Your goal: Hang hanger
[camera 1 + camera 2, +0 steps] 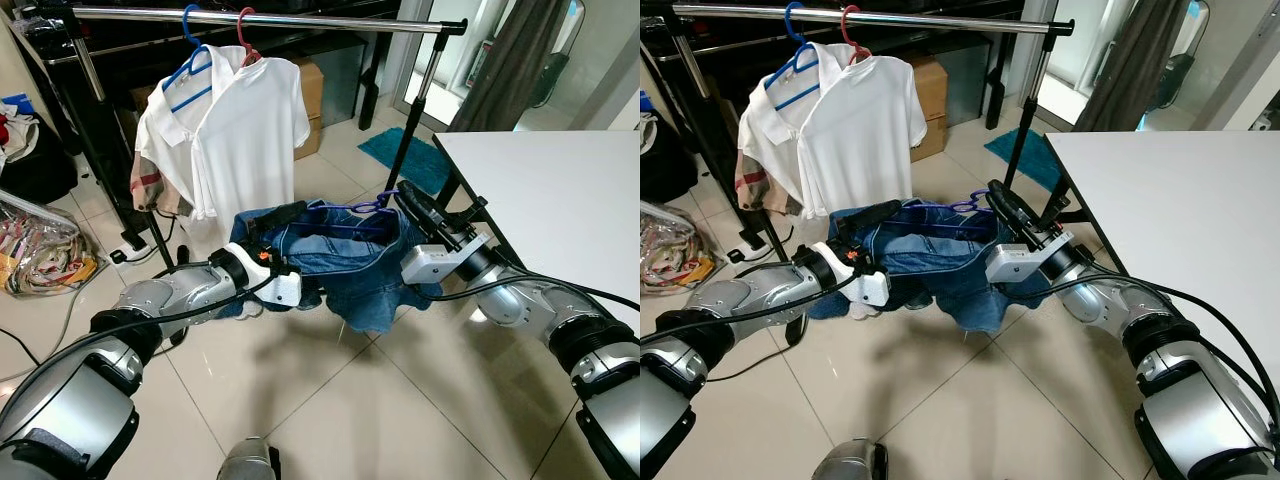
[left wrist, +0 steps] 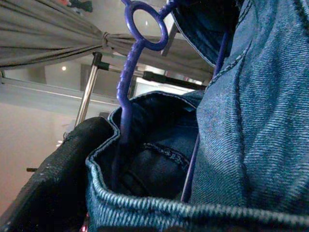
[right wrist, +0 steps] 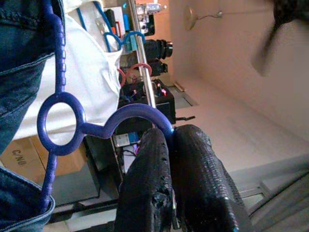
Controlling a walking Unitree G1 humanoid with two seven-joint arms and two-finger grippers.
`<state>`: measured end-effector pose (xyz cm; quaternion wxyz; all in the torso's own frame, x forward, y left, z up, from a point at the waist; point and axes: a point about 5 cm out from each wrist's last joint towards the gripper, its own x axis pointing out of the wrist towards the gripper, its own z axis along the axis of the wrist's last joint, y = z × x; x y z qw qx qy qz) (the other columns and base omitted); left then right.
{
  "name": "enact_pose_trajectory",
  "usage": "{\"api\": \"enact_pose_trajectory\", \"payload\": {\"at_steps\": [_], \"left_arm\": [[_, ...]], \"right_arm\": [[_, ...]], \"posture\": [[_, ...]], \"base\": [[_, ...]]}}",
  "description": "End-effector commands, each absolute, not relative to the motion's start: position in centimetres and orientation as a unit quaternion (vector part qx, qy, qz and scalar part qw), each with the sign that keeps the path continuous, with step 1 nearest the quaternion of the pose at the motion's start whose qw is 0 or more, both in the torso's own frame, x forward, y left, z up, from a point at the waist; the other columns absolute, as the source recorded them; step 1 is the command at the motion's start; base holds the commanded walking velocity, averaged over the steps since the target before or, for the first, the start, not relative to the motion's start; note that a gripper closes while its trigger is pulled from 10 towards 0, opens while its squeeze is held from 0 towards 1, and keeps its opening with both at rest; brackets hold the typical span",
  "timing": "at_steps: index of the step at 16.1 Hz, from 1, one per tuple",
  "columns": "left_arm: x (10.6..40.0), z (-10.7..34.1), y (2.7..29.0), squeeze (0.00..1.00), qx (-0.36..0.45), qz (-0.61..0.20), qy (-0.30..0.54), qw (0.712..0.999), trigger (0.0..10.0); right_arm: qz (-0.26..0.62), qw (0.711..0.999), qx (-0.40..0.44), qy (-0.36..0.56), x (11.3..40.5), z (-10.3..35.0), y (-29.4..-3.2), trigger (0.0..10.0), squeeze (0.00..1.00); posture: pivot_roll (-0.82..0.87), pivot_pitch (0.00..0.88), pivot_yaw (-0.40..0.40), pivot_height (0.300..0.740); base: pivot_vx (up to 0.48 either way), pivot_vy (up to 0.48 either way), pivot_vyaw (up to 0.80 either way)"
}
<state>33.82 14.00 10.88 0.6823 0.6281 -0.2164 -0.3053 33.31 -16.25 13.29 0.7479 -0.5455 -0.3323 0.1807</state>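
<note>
Head views: a purple hanger carrying blue denim jeans is held low between the two arms, above the tiled floor and below the garment rail, which crosses the top of the scene from 10 to 1 o'clock. The right tool, at about 2 o'clock from the jeans, has its two black fingers pressed together on the curved hook of the hanger; the right wrist view shows the hook passing between them, with the hanger's ring just beside. The left tool, at about 10 o'clock from the jeans, is at the denim waistband with its fingers apart; one shows outside the waistband, and fabric covers the other. On the rail hang a white polo shirt on a red hanger and, beside it at 9 o'clock, a second white garment on a blue hanger. A white desk stands at 3 o'clock. A cardboard box sits behind the shirts.
</note>
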Motion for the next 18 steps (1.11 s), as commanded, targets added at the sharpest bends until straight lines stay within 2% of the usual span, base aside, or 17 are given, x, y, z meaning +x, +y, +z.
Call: {"api": "enact_pose_trajectory", "payload": {"at_steps": [1, 4, 5, 7, 8, 13, 14, 16, 18], "left_arm": [[33.6, 10.4, 14.4, 1.00, 0.637, -0.311, -0.209, 0.674, 10.0], [33.6, 10.7, 14.4, 1.00, 0.637, -0.301, -0.222, 0.674, 10.0], [33.8, 11.3, 14.4, 1.00, 0.658, -0.272, -0.254, 0.655, 10.0], [33.9, 11.6, 14.4, 1.00, 0.673, -0.255, -0.272, 0.639, 10.0], [33.9, 11.6, 14.4, 0.00, 0.676, -0.249, -0.274, 0.637, 10.0], [33.5, 10.6, 15.1, 0.00, 0.681, -0.224, -0.255, 0.649, 10.0], [33.5, 10.3, 15.4, 0.00, 0.674, -0.218, -0.234, 0.666, 10.0], [33.4, 9.8, 15.7, 0.00, 0.623, -0.205, -0.191, 0.731, 10.0], [33.3, 9.4, 15.7, 0.00, 0.613, -0.209, -0.175, 0.742, 10.0]], "right_arm": [[0.152, 0.748, -0.532, -0.366, 33.7, 15.0, -16.5, 0.0, 0.00], [0.153, 0.748, -0.532, -0.365, 33.6, 15.0, -16.4, 0.0, 0.00], [0.153, 0.748, -0.534, -0.363, 33.7, 14.9, -16.4, 0.0, 0.00], [0.150, 0.749, -0.536, -0.359, 33.7, 14.8, -16.5, 0.0, 0.00], [0.148, 0.750, -0.537, -0.356, 33.8, 14.8, -16.6, 0.0, 0.00], [0.133, 0.752, -0.548, -0.342, 34.3, 14.9, -16.9, 0.0, 0.00], [0.130, 0.749, -0.551, -0.344, 34.3, 14.9, -16.8, 0.0, 0.00], [0.129, 0.742, -0.556, -0.352, 34.4, 15.0, -16.7, 0.0, 0.00], [0.134, 0.733, -0.560, -0.362, 34.3, 15.1, -16.4, 0.0, 0.00]], "posture": [[0.25, 0.000, -0.025, 0.740], [0.25, 0.000, -0.025, 0.740], [0.25, 0.000, -0.024, 0.740], [0.25, 0.000, -0.024, 0.740], [0.25, 0.000, -0.024, 0.740], [0.25, 0.000, -0.024, 0.740], [0.25, 0.000, -0.024, 0.740], [0.25, 0.000, -0.024, 0.740], [0.25, 0.000, -0.024, 0.740]], "base": [[0.000, 0.000, 0.00], [0.000, 0.000, 0.00], [0.000, 0.000, 0.00], [0.000, 0.000, 0.00], [0.000, 0.000, 0.00], [0.000, 0.000, 0.00], [0.000, 0.000, 0.00], [0.000, 0.000, 0.00], [0.000, 0.000, 0.00]]}}
